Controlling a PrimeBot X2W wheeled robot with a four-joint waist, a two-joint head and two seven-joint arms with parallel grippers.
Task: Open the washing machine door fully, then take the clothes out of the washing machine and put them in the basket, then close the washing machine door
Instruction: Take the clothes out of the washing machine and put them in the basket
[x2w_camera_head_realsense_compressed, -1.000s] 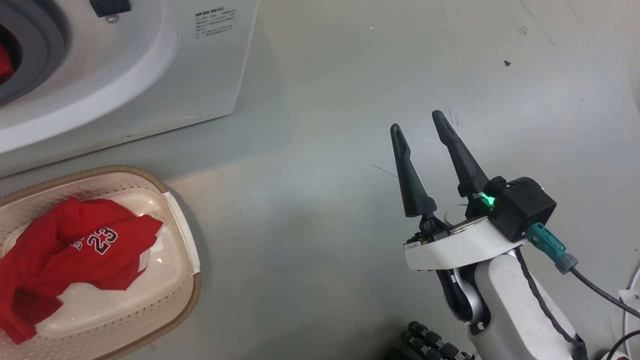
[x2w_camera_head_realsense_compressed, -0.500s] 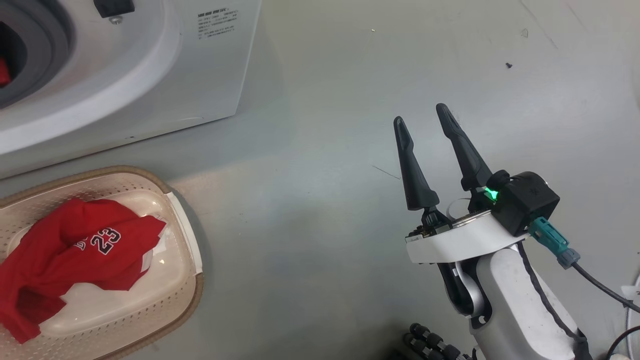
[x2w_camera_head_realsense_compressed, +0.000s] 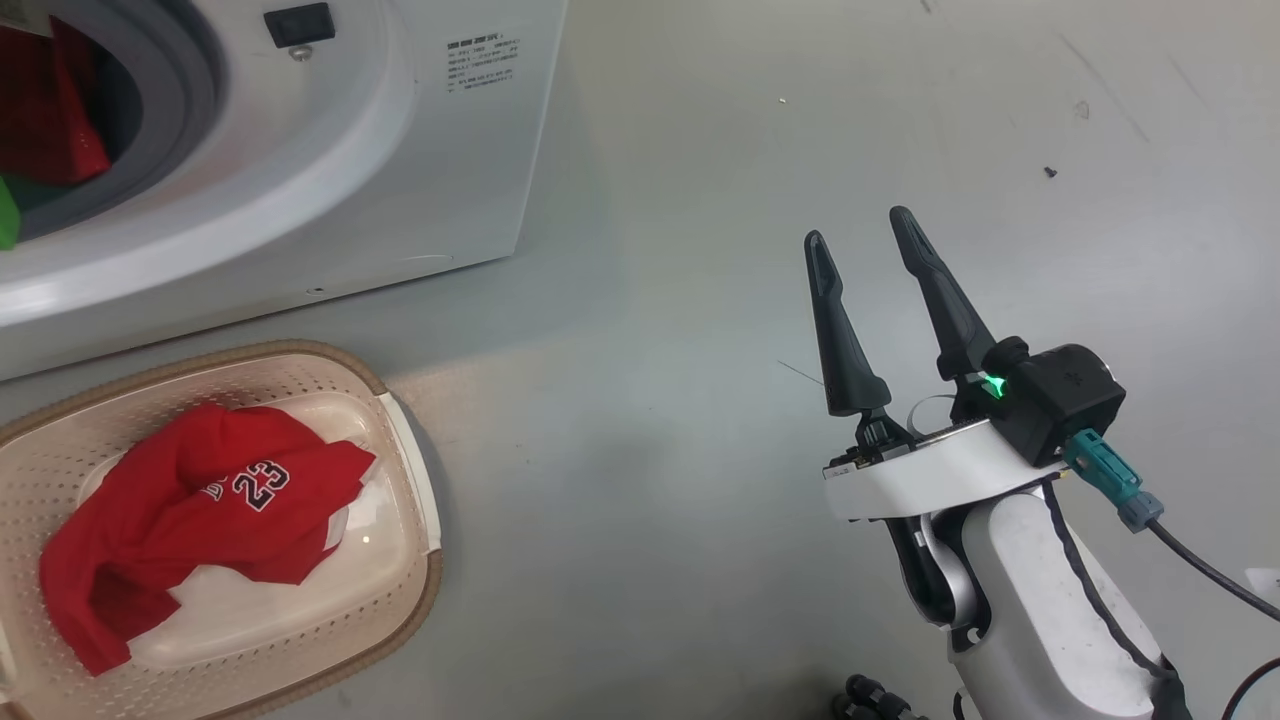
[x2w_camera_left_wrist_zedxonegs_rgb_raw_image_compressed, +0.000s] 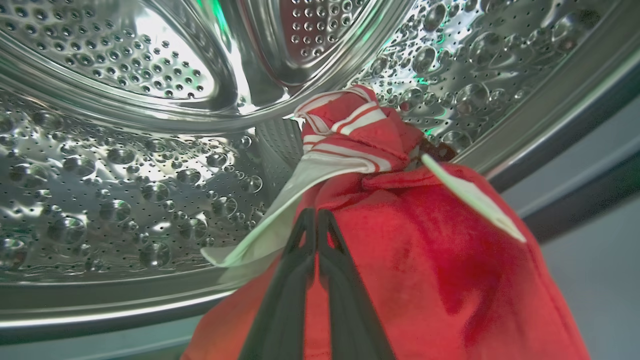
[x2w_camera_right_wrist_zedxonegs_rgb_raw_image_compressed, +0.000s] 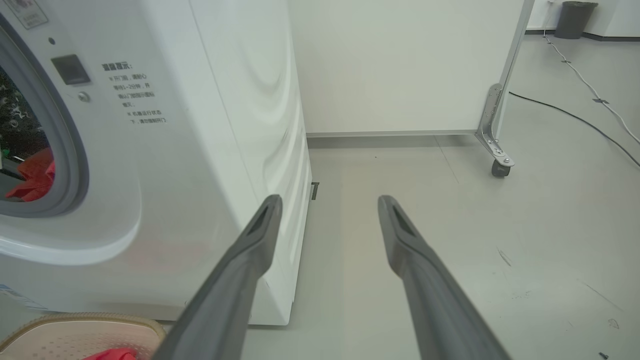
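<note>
The washing machine stands white at the upper left, its opening uncovered; the washing machine door is out of view. Red clothes show inside the grey gasket. In the left wrist view my left gripper is inside the steel drum, shut on the red clothes with white striped trim. The basket sits on the floor before the machine and holds a red jersey numbered 23. My right gripper is open and empty above bare floor, to the right of the machine.
A white panel on castors stands behind the machine's right side. Cables trail over the grey floor at the far right. The basket's corner lies well to the left of the right gripper's left finger.
The head camera has shifted, so the machine and basket sit further right in the picture. More red cloth shows in the machine's opening. The right gripper stays open, hardly moved.
</note>
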